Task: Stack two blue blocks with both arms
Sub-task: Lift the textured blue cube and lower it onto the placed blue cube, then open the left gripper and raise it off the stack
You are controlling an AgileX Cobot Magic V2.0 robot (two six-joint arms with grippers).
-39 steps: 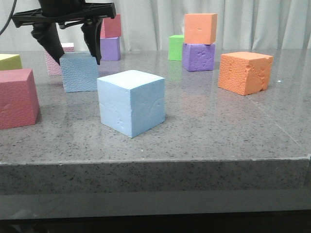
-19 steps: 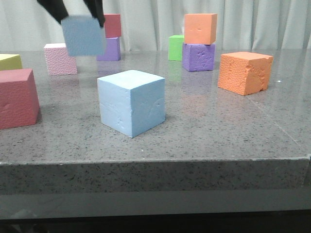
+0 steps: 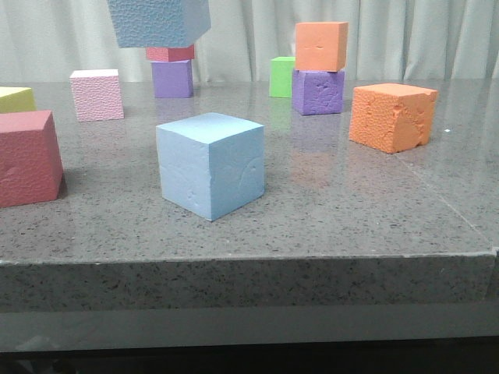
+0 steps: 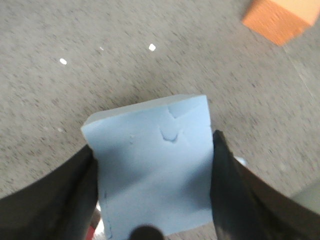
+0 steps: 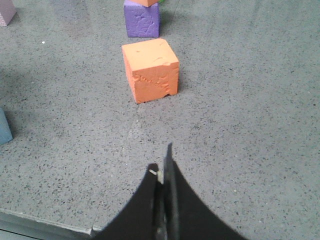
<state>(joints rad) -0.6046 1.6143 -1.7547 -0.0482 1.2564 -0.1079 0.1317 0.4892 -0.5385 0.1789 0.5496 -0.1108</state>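
The smooth blue block (image 3: 210, 164) stands on the grey table near its front edge. The pebbled blue block (image 3: 160, 19) hangs high above the table, behind and left of the smooth one, its top cut off by the front view's upper edge. My left gripper (image 4: 154, 147) is shut on this block (image 4: 155, 175), one dark finger on each side; its fingers are out of the front view. My right gripper (image 5: 162, 167) is shut and empty, well above bare table near the front right edge. A sliver of the smooth block (image 5: 4, 127) shows in the right wrist view.
An orange cube (image 3: 392, 117) sits at the right. Behind are a purple cube (image 3: 318, 91) with an orange one (image 3: 321, 45) on top, a green cube (image 3: 282, 76), and a purple cube (image 3: 172, 78) under a red one. A pink pebbled cube (image 3: 97, 95) and a red cube (image 3: 27, 156) are at the left.
My left gripper has lifted the pebbled blue block off the table, up and slightly right. The gripper itself has left the top of the front view.
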